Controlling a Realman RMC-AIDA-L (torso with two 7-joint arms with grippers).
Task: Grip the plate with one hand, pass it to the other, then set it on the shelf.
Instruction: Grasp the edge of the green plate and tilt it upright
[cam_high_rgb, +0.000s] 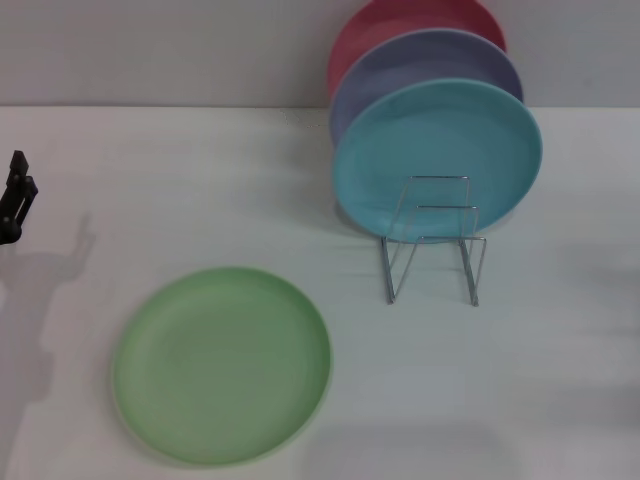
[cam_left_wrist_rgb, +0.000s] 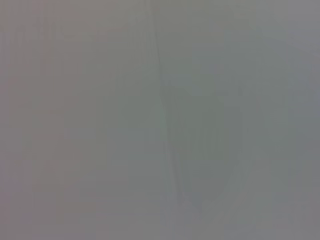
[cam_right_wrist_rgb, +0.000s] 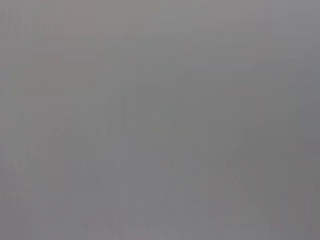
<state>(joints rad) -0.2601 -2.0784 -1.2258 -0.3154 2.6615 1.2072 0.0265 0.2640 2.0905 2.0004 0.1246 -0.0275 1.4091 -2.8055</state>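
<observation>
Now, light green plate (cam_high_rgb: 221, 365) flat on the white table (cam_high_rgb: 520, 380) at seven o'clock, well apart from the wire dish rack (cam_high_rgb: 432, 240) at two o'clock holding teal-blue plate (cam_high_rgb: 436, 150), purple plate (cam_high_rgb: 420, 62), pink plate (cam_high_rgb: 400, 20) upright, left gripper (cam_high_rgb: 16, 196) at nine o'clock edge, empty, opening impossible to tell.

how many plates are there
4: the light green plate flat on the table; teal-blue plate, purple plate and pink plate upright in the wire rack, front to back.

Even soft light, faint shadows, wrist views featureless grey
</observation>
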